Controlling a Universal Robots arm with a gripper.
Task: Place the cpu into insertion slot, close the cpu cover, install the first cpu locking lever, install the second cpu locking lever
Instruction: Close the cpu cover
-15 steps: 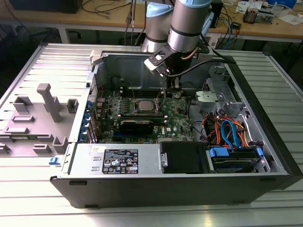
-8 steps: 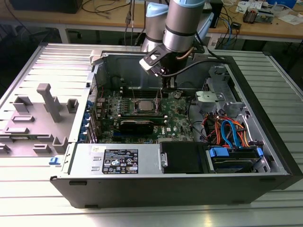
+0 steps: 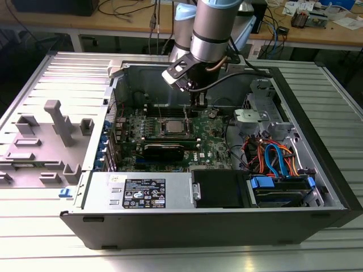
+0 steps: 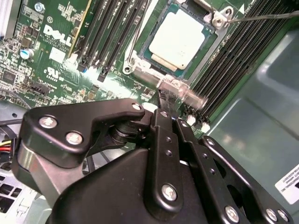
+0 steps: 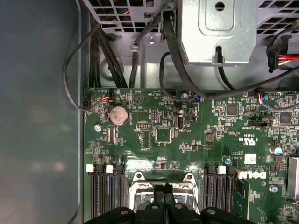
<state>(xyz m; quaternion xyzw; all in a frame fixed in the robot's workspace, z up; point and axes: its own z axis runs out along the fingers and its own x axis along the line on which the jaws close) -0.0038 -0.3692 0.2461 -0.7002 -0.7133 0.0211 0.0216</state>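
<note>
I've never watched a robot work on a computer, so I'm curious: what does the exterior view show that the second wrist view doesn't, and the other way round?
Exterior view: the whole open case, the arm reaching into it, coloured cables, and grey holders on the exterior view's left.
Second wrist view: a close look at a thin wire lever beside the cpu.
Both: the cpu lying on the green board, with the hand close to it.
</note>
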